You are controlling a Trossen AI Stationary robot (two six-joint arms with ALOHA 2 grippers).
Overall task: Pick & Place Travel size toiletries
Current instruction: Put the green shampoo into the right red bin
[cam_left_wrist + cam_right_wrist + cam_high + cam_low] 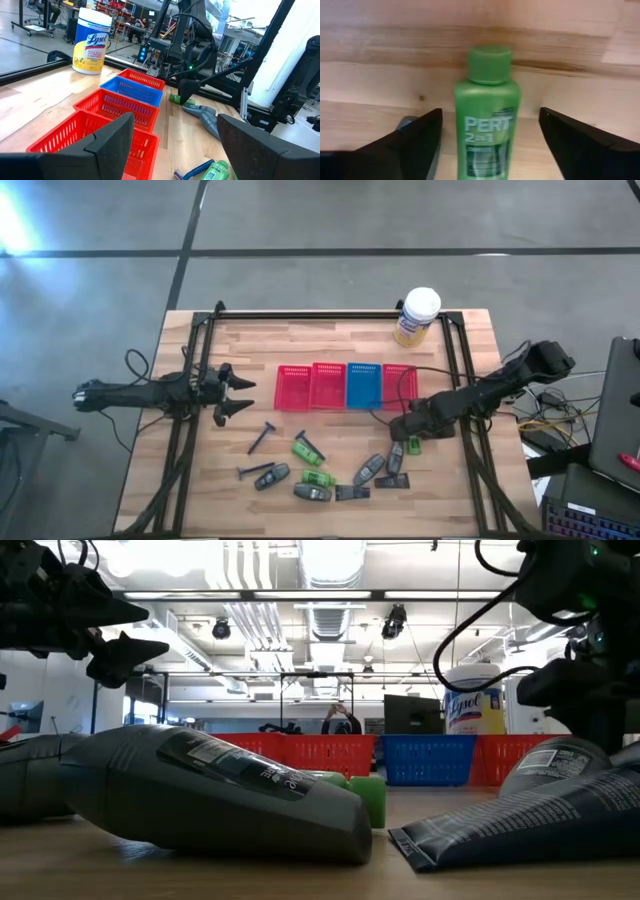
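The toiletries lie scattered on the near half of the table: black razors, green bottles, grey tubes and flat dark sachets. My right gripper points down, open, over one green bottle. In the right wrist view this bottle lies flat on the wood, cap toward the far side. My right gripper's fingers stand on either side of it, with a gap on each side. My left gripper hangs open above the table, left of the baskets.
A row of mesh baskets sits mid-table: two red, one blue, another red. A yellow canister with a white lid stands at the far right. Black frame rails run along the table's sides. A grey tube lies close beside the right gripper.
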